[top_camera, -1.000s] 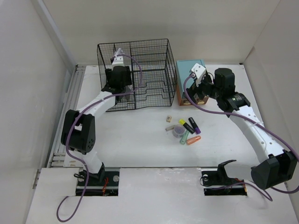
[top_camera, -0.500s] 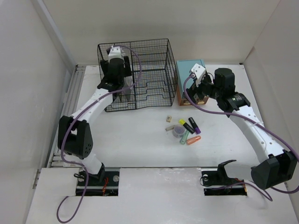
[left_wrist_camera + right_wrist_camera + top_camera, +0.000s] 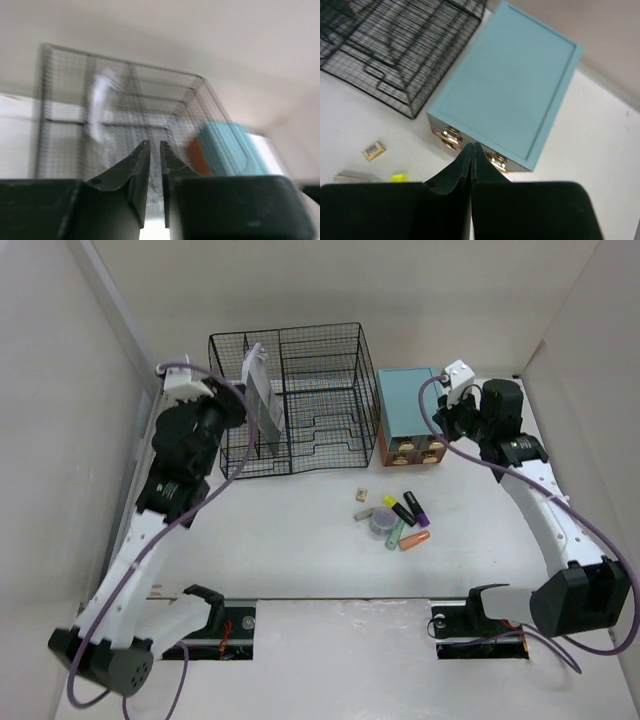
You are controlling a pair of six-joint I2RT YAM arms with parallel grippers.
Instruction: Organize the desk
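The desk (image 3: 300, 550) is a white tabletop. Highlighters (image 3: 408, 512), a tape roll (image 3: 381, 522) and a small tag (image 3: 363, 493) lie loose at its middle. My left gripper (image 3: 240, 403) hangs beside the left wall of the black wire organizer (image 3: 310, 400). In the blurred left wrist view, this gripper (image 3: 155, 145) is shut with nothing between its fingers. My right gripper (image 3: 452, 420) hovers over the teal drawer box (image 3: 405, 400). In its wrist view the right gripper (image 3: 471, 146) is shut and empty above the box's front edge (image 3: 470, 137).
A white flat item (image 3: 262, 395) stands upright in the organizer's left compartment. All four drawers (image 3: 410, 450) of the teal box are pushed in. Pale walls close in the desk on three sides. A grey rail (image 3: 150, 440) runs along the left edge.
The left arm pulled out of the organizer and swung left, its jaws shutting. The right gripper backed up and away from the drawer fronts and shut.
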